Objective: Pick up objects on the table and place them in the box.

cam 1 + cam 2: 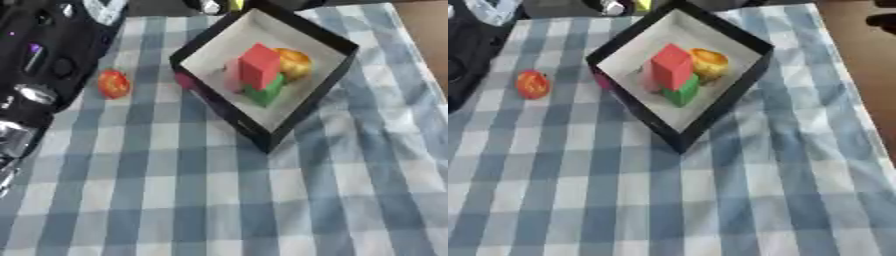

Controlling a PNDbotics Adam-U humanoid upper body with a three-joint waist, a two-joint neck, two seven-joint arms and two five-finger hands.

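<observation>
A black box (308, 102) with a white inside stands askew at the upper middle of the blue-checked cloth. Inside it a red block (259, 66) rests on a green block (266, 92), with a pink piece (232, 77) to their left and a yellow-orange round thing (294, 63) behind. A small red-orange round object (114, 84) lies on the cloth left of the box. A bit of magenta (185, 80) shows against the box's left outer wall. My left arm (48, 55), black with silver parts, fills the left edge just beside the red-orange object; its hand is only partly shown.
The checked tablecloth (667, 200) covers the whole near half of the table. Bare brown tabletop (859, 60) runs along the right edge. My left hand holds a yellow block up at the box's far side.
</observation>
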